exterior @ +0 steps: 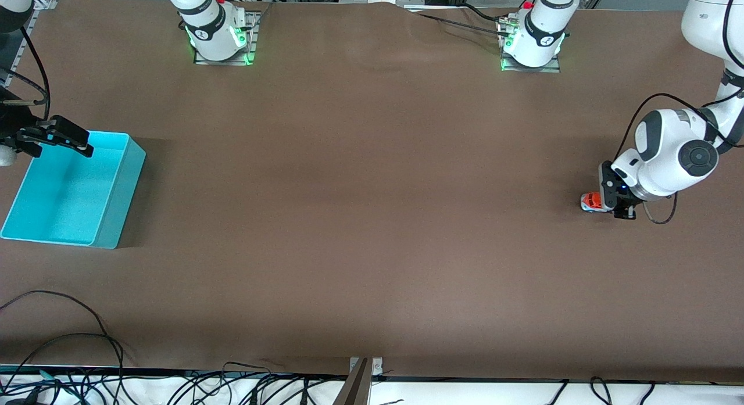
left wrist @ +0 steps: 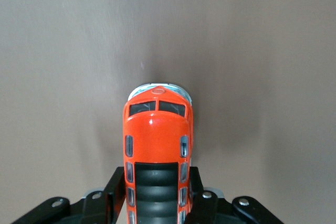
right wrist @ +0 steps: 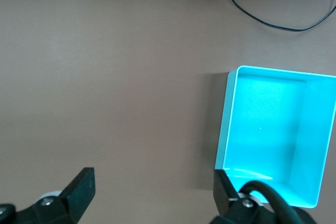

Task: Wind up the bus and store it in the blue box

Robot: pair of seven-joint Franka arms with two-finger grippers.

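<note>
Brown table (exterior: 372, 219), black cables (exterior: 64, 341) along its camera-side edge

Bus (exterior: 592, 201): in the front view we see only its nose and part of the roof; the left end effector (exterior: 617, 209) and wrist cover the rest. In the left wrist view the rear of the bus (left wrist: 157, 153) runs off the picture's edge, so we cannot see any winding part, nor the wheels.

Blue box (exterior: 70, 193): the right end effector (exterior: 64, 139) hides part of its rim in the front view. In the right wrist view the blue box (right wrist: 273, 129) is cut by the picture's edge, one corner covered by a gripper finger.

Right arm: mostly outside the front view.
</note>
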